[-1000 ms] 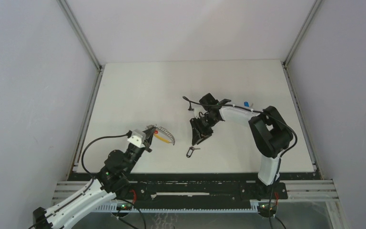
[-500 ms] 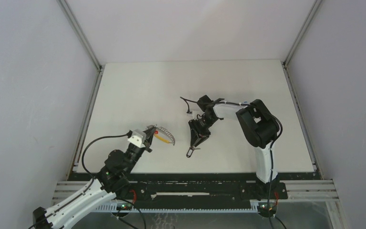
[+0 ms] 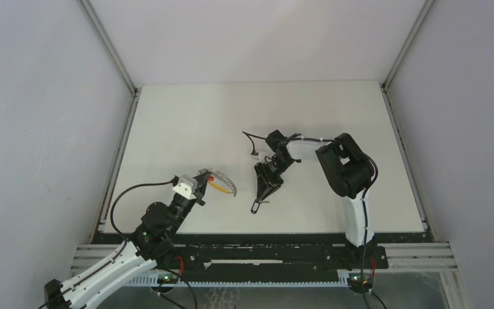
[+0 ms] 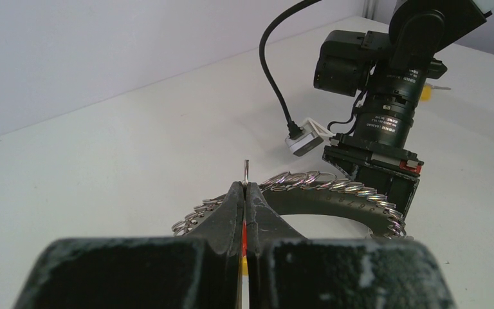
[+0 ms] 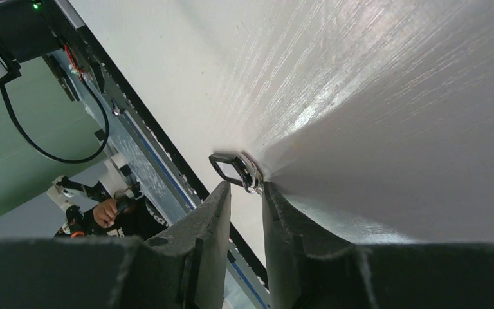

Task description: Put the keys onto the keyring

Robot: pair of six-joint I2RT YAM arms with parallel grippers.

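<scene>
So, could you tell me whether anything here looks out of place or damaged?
Nothing stands out. The keyring is pinched in the shut left gripper, and a black-rimmed key lies on the table at the narrowly parted tips of the right gripper. Nothing looks spilled or broken.

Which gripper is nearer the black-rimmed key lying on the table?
Right. The right gripper has its tips at the black-rimmed key; the left gripper is off to its left, shut on the keyring.
</scene>
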